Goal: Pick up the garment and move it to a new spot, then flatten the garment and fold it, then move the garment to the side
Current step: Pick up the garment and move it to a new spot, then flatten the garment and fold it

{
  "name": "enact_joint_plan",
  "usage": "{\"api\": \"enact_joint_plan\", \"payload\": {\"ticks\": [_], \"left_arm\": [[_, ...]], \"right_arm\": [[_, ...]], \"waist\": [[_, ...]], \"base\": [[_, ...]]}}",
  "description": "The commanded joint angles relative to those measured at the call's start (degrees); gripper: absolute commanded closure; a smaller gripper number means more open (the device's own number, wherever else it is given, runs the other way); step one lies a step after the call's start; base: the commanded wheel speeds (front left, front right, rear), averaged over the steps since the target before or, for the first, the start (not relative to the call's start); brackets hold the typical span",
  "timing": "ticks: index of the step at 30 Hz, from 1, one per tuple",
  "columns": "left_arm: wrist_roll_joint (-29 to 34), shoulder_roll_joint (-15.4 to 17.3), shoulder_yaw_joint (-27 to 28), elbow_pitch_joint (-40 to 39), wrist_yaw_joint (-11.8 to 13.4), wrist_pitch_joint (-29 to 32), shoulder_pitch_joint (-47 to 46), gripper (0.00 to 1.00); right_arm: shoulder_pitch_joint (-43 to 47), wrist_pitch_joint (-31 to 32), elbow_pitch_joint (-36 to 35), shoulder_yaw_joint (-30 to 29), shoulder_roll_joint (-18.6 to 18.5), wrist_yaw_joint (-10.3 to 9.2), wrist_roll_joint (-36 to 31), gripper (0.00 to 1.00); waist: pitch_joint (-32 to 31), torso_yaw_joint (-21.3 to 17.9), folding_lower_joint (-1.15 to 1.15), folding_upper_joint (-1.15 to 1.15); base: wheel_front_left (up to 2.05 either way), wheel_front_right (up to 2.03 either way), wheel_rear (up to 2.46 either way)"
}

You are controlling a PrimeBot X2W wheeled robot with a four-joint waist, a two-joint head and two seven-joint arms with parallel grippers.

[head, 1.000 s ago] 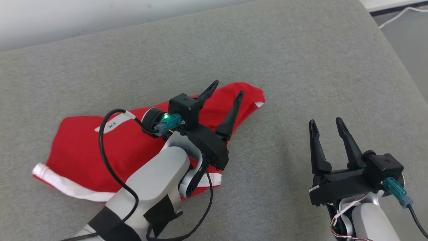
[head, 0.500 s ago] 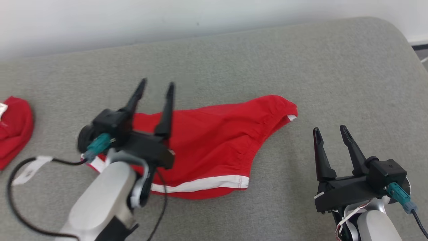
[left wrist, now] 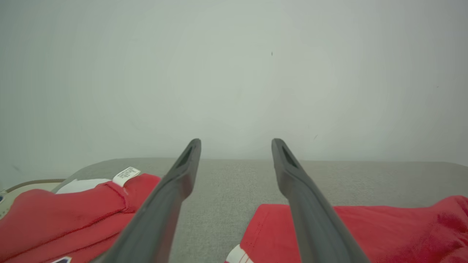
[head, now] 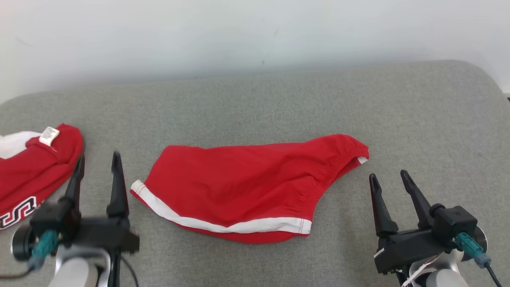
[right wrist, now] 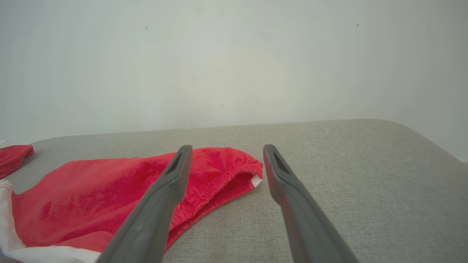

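A red garment (head: 247, 187) with a white trim band lies folded on the grey cushioned surface (head: 279, 99), mid-view. It also shows in the right wrist view as the red garment (right wrist: 109, 197) and at the lower right of the left wrist view as the red garment (left wrist: 384, 233). My left gripper (head: 97, 163) stands open at the lower left, apart from the garment's left edge, nothing between its fingers. My right gripper (head: 388, 179) stands open at the lower right, just right of the garment's elastic end, holding nothing.
A second red garment (head: 32, 171) with a white label and black-and-white lettering lies at the far left edge, also seen as the red cloth (left wrist: 65, 215). A pale wall (head: 239, 36) rises behind the surface. The grey surface's rounded right corner (head: 482, 79) is at the back.
The head camera has tilted and turned, shifting the whole picture. My left gripper has withdrawn from over the garment to the lower left. The second garment has come into view. The right gripper has moved a little.
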Motion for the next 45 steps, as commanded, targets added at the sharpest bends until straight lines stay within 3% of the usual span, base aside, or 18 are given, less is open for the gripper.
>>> {"api": "enact_joint_plan", "payload": {"ticks": [1,15,34,39,45], "left_arm": [[1.3,0.8,0.8,-1.4,0.6,-0.1,3.0,0.00],[5.5,4.1,0.5,-11.0,5.0,1.9,18.9,0.00],[6.1,5.6,-1.3,-13.7,5.9,5.5,20.9,0.00],[5.2,5.7,-2.6,-12.6,3.8,7.4,18.0,0.00],[2.1,6.4,-4.8,-7.4,-2.4,12.6,11.5,0.00]], "right_arm": [[1.1,0.2,-0.4,0.3,-0.4,0.02,-0.1,0.00],[8.5,2.9,-3.3,0.3,0.3,0.02,-1.2,0.00],[12.2,5.0,-6.8,0.5,1.5,0.02,-1.4,0.00],[11.5,5.0,-6.5,0.9,1.6,0.02,-1.0,0.00],[10.1,4.8,-6.2,2.4,1.2,0.02,-0.7,0.00]], "waist": [[-1.8,0.8,0.01,0.01],[-7.6,1.1,0.01,0.01],[-8.2,0.4,0.01,0.01],[-7.4,0.7,0.01,0.01],[-5.2,0.1,0.01,0.01]], "base": [[0.00,0.00,0.00],[0.00,0.00,0.00],[0.00,0.00,0.00],[0.00,0.00,0.00],[0.00,0.00,0.00]]}}
